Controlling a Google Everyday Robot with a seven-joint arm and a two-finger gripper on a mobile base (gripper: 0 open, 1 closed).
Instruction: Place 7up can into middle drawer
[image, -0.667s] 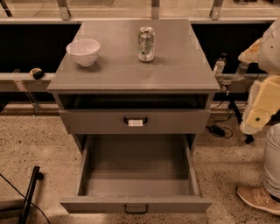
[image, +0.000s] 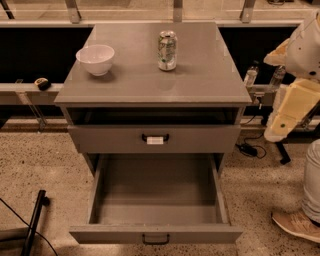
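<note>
The 7up can (image: 167, 50), silvery with green and white print, stands upright near the back middle of the grey cabinet top (image: 150, 85). The middle drawer (image: 156, 192), with a dark bar handle (image: 155, 239), is pulled wide open below and is empty. Above it, a drawer with a white tag on its handle (image: 155, 139) is shut. My cream-coloured arm (image: 292, 102) hangs at the right edge, beside the cabinet and well away from the can. My gripper itself shows in the camera view.
A white bowl (image: 95, 59) sits on the cabinet top to the left of the can. A person's leg and shoe (image: 297, 224) stand at the lower right. Cables (image: 248, 149) lie on the speckled floor. A dark bar (image: 34, 220) leans at the lower left.
</note>
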